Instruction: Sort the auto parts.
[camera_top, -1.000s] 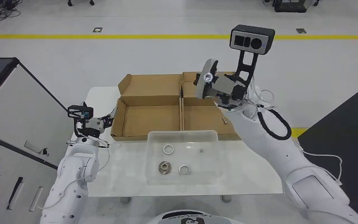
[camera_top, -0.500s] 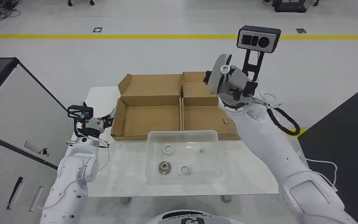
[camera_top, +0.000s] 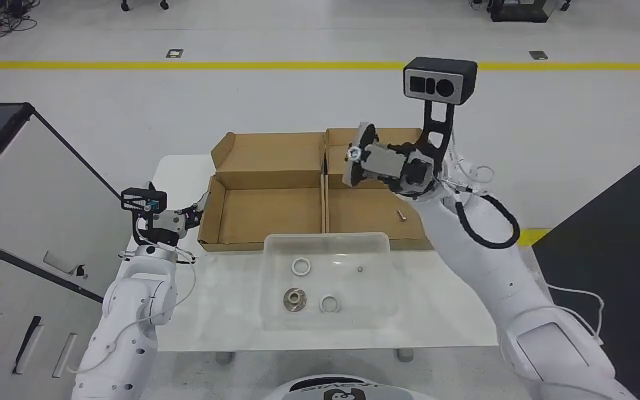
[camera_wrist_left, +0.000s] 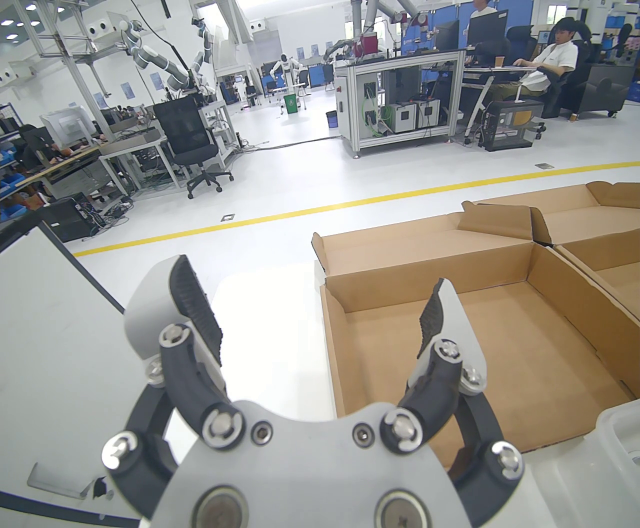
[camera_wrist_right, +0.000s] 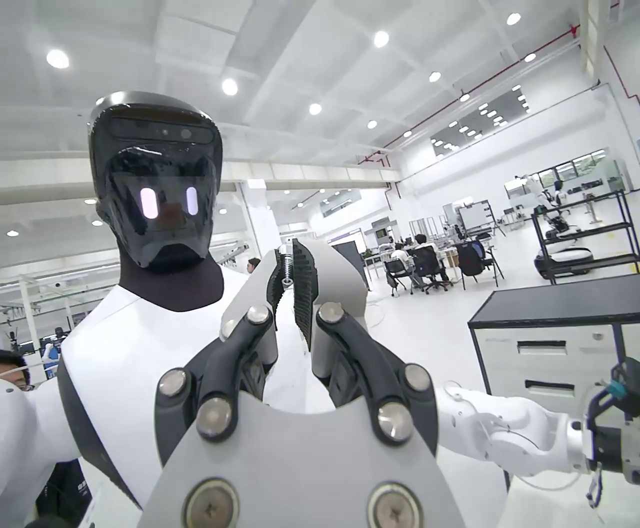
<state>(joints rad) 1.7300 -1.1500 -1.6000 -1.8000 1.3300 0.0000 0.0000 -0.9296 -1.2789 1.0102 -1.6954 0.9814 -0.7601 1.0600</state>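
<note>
My right gripper (camera_top: 352, 155) hangs raised above the back of the right cardboard box (camera_top: 372, 226), turned up toward the robot's head. It is shut on a small silver screw (camera_wrist_right: 286, 264), pinched between the fingertips of the right gripper (camera_wrist_right: 292, 260). My left gripper (camera_top: 190, 215) rests open by the outer left wall of the left cardboard box (camera_top: 265, 215), and the left gripper (camera_wrist_left: 320, 305) holds nothing. A clear plastic tray (camera_top: 325, 238) at the table's front holds two white rings (camera_top: 300, 266) (camera_top: 329, 303), a metal gear-like part (camera_top: 293, 299) and a small dark piece (camera_top: 360, 268).
One screw (camera_top: 398, 212) lies on the floor of the right box. The left box (camera_wrist_left: 475, 325) has a bare floor, and its open flaps stand at the back. A white panel (camera_top: 40, 200) leans beside the table's left end.
The right gripper, still holding the screw, swung right and back half a second ago, then came left and lower over the right box. The left arm stayed put.
</note>
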